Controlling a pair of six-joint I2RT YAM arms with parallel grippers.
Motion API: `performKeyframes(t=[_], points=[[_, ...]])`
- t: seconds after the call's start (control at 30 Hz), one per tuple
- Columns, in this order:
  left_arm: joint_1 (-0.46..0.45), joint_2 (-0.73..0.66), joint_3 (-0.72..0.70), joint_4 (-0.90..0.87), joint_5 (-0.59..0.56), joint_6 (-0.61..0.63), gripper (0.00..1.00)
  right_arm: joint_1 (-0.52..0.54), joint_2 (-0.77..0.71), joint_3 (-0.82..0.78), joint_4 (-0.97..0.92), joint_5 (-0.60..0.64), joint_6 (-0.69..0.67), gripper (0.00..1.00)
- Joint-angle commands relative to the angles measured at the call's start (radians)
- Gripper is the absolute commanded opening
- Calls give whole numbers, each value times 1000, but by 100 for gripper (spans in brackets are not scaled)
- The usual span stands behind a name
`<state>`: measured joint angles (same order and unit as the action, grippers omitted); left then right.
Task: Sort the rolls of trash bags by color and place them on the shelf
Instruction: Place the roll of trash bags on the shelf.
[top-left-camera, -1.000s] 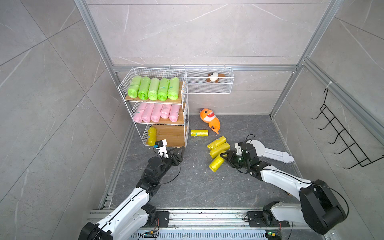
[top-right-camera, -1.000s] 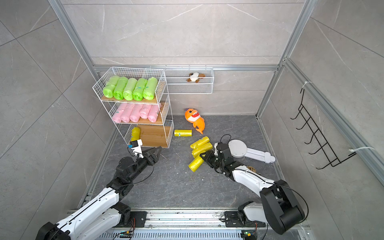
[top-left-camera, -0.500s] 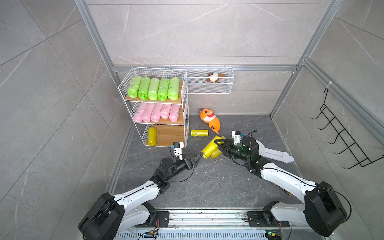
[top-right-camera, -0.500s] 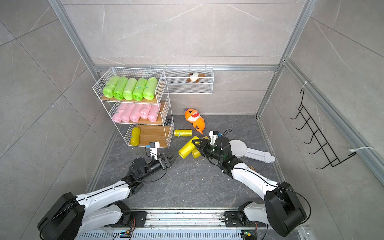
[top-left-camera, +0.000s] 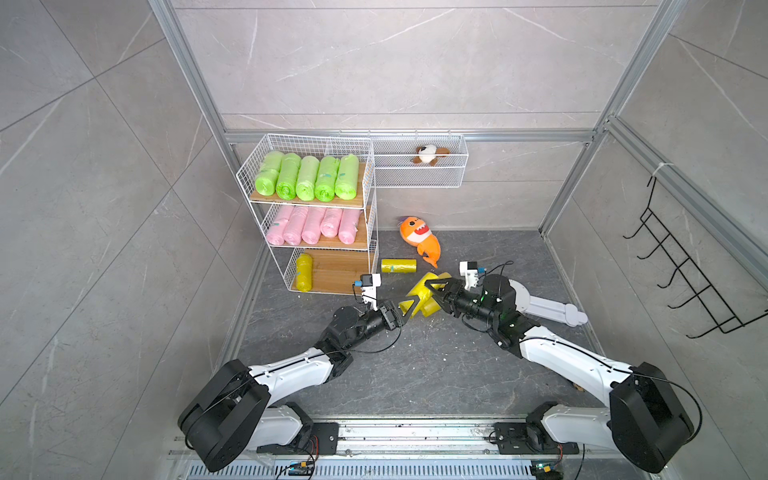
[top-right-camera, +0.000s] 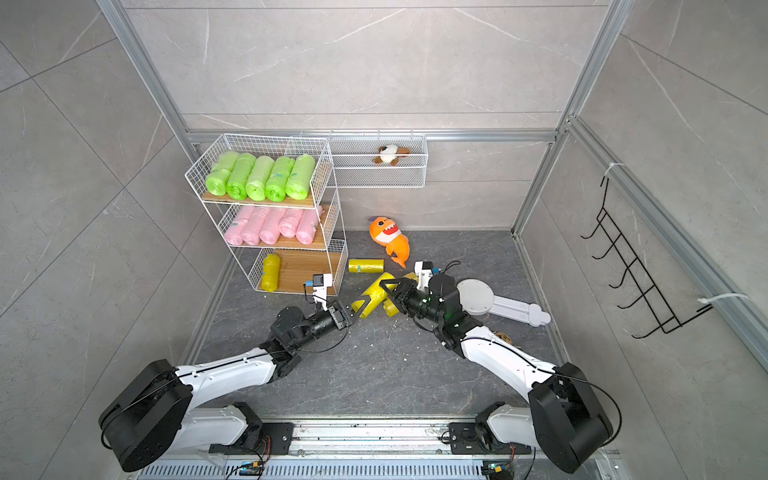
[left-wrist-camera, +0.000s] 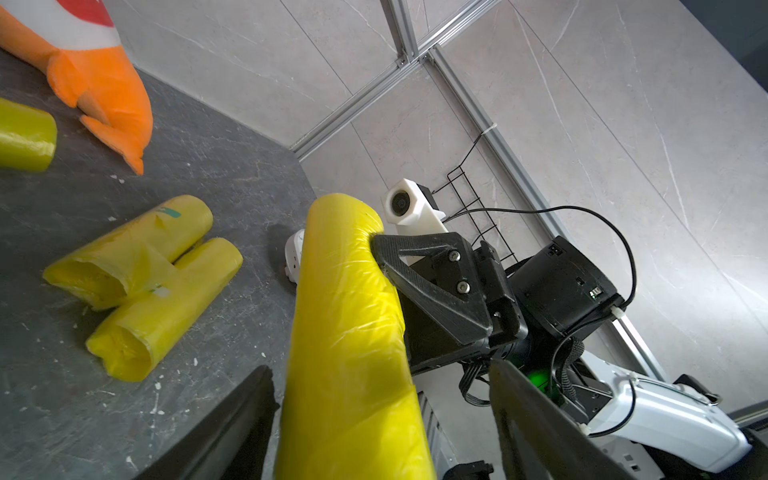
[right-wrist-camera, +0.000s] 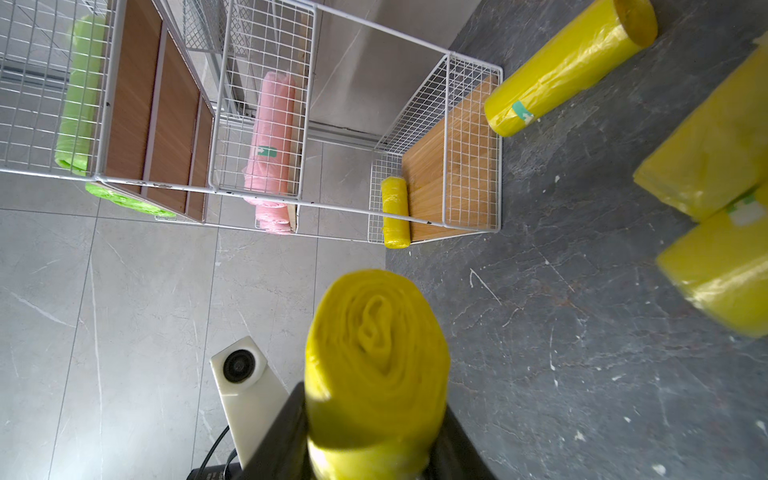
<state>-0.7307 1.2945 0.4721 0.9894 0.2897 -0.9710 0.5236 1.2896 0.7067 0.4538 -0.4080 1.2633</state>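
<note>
Grip: my left hand (top-left-camera: 409, 306) stands wide, astride the yellow roll (left-wrist-camera: 349, 332); my right hand (top-left-camera: 432, 292) clamps its far part.
Axis: the roll's length runs from hand to hand.
Nearer: left arm, with the shelf (top-left-camera: 332, 272) and its bottom tier near it.

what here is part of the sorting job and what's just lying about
Job: white wire-and-wood shelf; lime green plastic rolls; pale pink plastic rolls; yellow plastic rolls.
Lying about: orange plush shark; brown-and-white plush toy; long white wire basket; black wire hook rack.
</note>
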Motion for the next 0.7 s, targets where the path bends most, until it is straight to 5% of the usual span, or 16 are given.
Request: performKeyframes(t=[0.0, 0.4, 0.67], points=[[-7, 8, 36, 44, -2, -2, 72, 7, -10, 17, 64, 1, 8, 35], [-7, -8, 42, -88, -10, 70, 35, 7, 4, 22, 55, 21, -23, 38], [45, -85, -23, -187, -91, 142, 29, 0, -60, -41, 2, 91, -83, 74]])
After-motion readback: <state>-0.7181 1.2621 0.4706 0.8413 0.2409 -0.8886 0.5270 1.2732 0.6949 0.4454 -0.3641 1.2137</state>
